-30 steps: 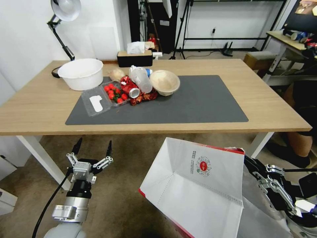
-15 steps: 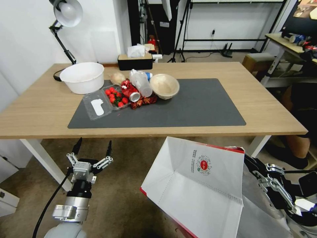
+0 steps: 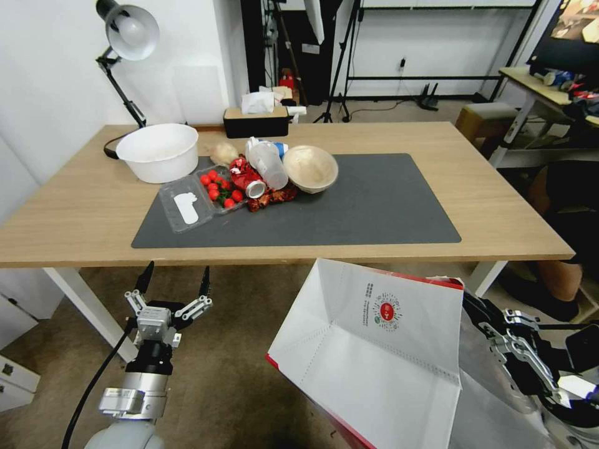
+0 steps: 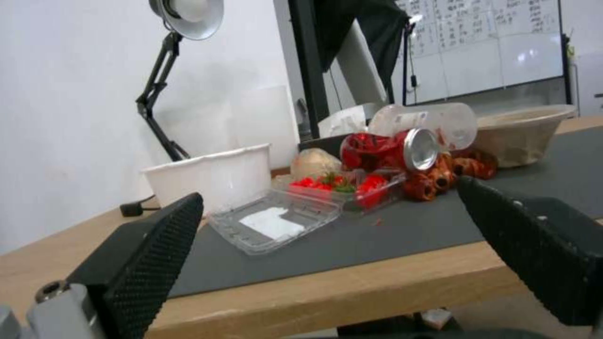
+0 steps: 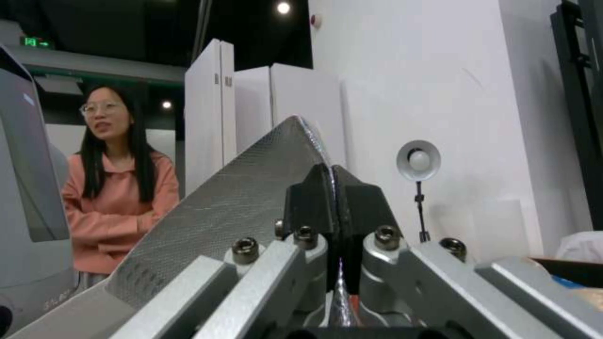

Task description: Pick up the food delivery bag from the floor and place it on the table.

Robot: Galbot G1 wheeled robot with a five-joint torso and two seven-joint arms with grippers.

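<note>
Unmoved, right claw (image 5: 336, 188) clamps food delivery bag (image 3: 374, 349) (lifted); left claw (image 3: 175, 280) gapes.

The food delivery bag (image 3: 368, 355) is white with red edges, a round red logo and a dotted seam; its lining (image 5: 232, 207) is silver with a fine embossed grid. The tabletop (image 3: 499, 199) is light wood under a dark grey mat (image 3: 374, 212). The left hand (image 3: 176, 282) has black fingers (image 4: 150, 263) with a dimpled texture on a silver frame. The floor (image 3: 237, 349) is stained brown-grey. The cherry tomatoes (image 3: 215, 185) are red, the bowl (image 3: 159, 149) white.
</note>
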